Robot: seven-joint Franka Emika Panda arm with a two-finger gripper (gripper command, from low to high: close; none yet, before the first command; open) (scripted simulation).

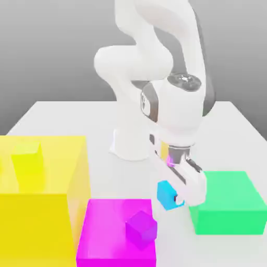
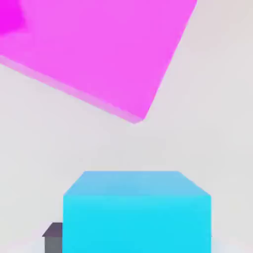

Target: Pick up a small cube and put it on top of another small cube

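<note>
The two-finger gripper (image 1: 174,201) is closed on the small matte cyan-blue cube (image 1: 166,194), carried clear of the white table (image 1: 229,122) between the big magenta block (image 1: 104,232) bearing a small purple cube (image 1: 141,227) and the big green block (image 1: 227,203), presumably for transfer to the small yellow cube (image 1: 28,161) on top of the big yellow block (image 1: 52,208), whose height appears the obstacle.
</note>
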